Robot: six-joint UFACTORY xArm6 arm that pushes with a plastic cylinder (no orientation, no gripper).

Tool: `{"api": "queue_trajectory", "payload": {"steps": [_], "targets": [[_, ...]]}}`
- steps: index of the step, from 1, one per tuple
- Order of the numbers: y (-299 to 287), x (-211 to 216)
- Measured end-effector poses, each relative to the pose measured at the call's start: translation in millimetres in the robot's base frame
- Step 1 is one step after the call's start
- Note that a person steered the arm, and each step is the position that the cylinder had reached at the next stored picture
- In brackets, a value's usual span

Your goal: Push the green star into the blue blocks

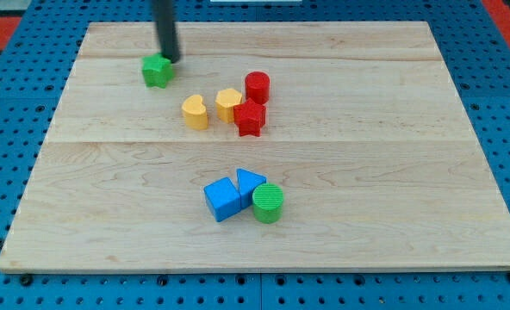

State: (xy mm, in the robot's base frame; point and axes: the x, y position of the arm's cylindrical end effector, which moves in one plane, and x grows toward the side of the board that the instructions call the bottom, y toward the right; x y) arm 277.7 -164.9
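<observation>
Wooden board (393, 172) lies on a blue pegboard table (5, 172). Dark rod comes down from the top, far left; my tip (169, 60) touches the far-right edge of the green star (157, 71). No claw on this arm, only the rod, so nothing is held. Green star sits far left, well apart from the blue blocks.

Near centre: blue cube (221, 199), blue triangular block (250, 184) just right of it, green cylinder (268, 203) touching them on the right.

Middle cluster: red cylinder (257, 87), red star (249, 117), yellow hexagon (229, 103) touching the red star, yellow heart (195, 112) just left.
</observation>
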Motion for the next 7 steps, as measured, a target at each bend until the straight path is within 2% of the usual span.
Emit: {"api": "queue_trajectory", "payload": {"steps": [1, 2, 3, 4, 5, 6, 7], "targets": [[-24.6, 42.0], [-7.9, 93.2], [-2.1, 172.1], [5.3, 218.3], [-18.3, 234.0], [9.9, 277.0], [-15.2, 281.9]]}}
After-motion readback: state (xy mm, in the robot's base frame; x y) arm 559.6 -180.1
